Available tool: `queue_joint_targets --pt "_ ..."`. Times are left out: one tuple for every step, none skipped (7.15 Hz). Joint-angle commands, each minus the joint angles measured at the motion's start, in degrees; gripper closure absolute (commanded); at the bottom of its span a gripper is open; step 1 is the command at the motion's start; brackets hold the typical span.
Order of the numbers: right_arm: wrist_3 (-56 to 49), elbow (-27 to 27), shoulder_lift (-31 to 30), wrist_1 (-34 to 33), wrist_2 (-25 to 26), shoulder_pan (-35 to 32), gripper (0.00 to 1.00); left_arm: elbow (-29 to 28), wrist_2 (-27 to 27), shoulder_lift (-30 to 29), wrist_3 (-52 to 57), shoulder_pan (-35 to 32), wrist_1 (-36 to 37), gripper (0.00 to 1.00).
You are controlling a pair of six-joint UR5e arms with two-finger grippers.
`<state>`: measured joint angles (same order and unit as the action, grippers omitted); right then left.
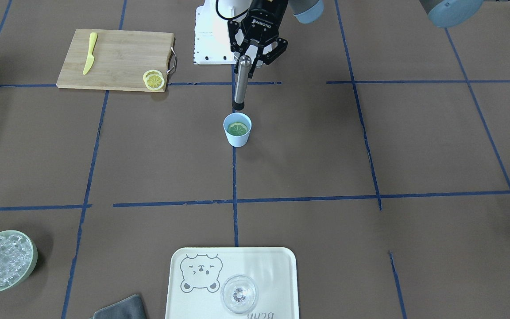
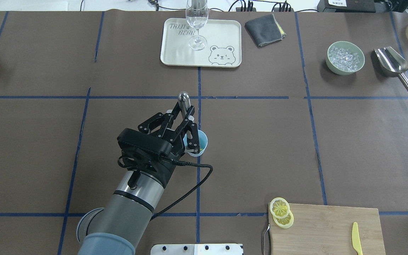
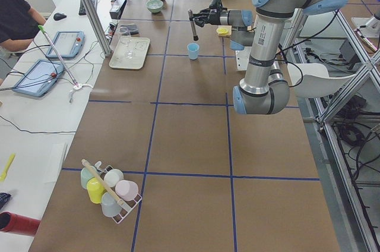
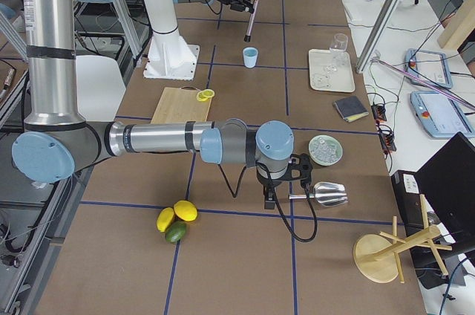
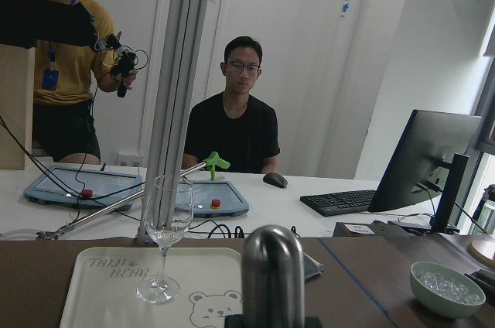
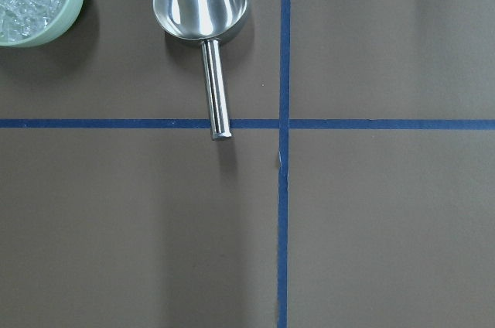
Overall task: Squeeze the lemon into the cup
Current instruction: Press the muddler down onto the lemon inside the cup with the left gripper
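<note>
The light-blue cup (image 1: 237, 138) stands near the table's middle with a lemon (image 1: 237, 129) slice lying flat inside it. My left gripper (image 1: 247, 60) is shut on a steel muddler (image 1: 241, 84), held upright. Its black tip hangs just above the cup's rim on the robot's side. In the overhead view the left gripper (image 2: 184, 113) covers part of the cup (image 2: 201, 143). The muddler's rounded top (image 5: 272, 274) fills the bottom of the left wrist view. My right gripper (image 4: 291, 178) shows only in the exterior right view, beside a metal scoop (image 6: 203, 3); it is open.
Two more lemon slices (image 1: 154, 79) and a yellow knife (image 1: 89, 53) lie on a wooden board (image 1: 117, 57). A tray (image 1: 281, 266) carries a clear glass (image 1: 239, 293). A green bowl of ice (image 1: 1, 260) and a grey cloth (image 2: 265, 29) sit near the far edge. People (image 5: 240, 119) are behind the table.
</note>
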<state>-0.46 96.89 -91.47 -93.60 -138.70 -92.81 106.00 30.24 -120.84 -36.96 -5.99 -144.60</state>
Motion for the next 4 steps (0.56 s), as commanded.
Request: queue_joint_targets --pt "-0.1 -0.1 0.1 0.0 0.0 0.0 0.00 -1.6 0.0 -0.3 0.5 0.0 -0.1 1.00" --pt "-0.1 0.0 0.0 0.0 0.0 0.0 0.00 -1.7 0.0 -0.3 0.7 0.0 0.0 1.00" --pt "-0.1 0.0 0.1 0.0 0.0 0.0 0.00 -1.9 0.0 -0.4 0.7 0.0 -0.1 1.00" --pt "0.0 0.0 0.5 0.0 0.0 0.0 0.00 -2.8 -0.2 -0.6 0.4 -0.1 -0.1 1.00"
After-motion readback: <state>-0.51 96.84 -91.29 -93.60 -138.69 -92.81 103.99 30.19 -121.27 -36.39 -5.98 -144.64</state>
